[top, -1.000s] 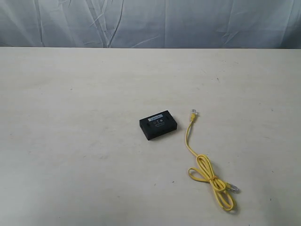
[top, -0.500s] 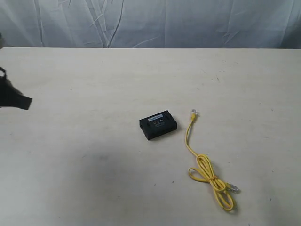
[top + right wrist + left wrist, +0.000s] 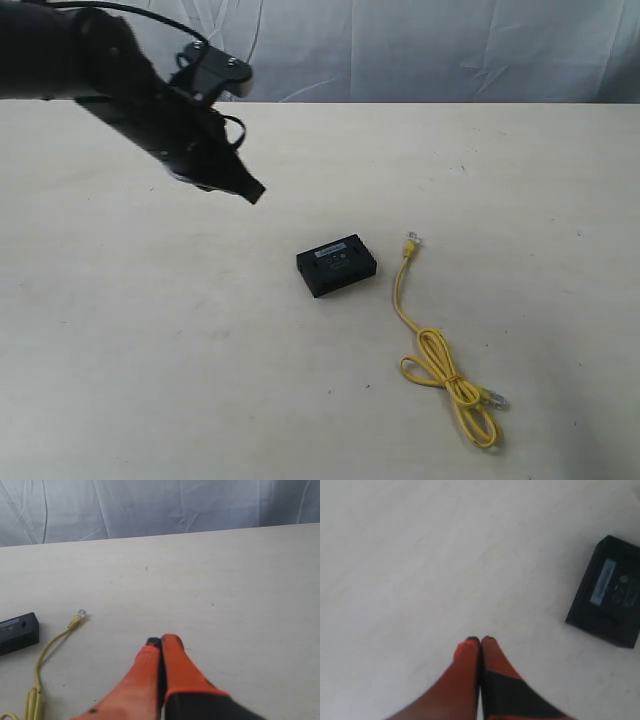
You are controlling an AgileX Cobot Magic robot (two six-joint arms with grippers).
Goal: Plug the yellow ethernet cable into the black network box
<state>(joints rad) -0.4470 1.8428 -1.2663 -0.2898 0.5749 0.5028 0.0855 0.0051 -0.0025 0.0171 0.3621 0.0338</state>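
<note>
Bare pale worktop [image 3: 150, 350] before a creased grey cloth [image 3: 450, 50].
The black box [image 3: 337, 266] lies mid-worktop, with the yellow cable [image 3: 453, 381] just beside the box, not touching; left fingers [image 3: 468, 656] and right fingers [image 3: 175, 661] are clenched, empty.

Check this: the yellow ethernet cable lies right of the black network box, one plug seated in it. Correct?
No. The yellow ethernet cable lies right of the black network box, but its nearer plug lies on the table, apart from it, per the exterior view.
</note>
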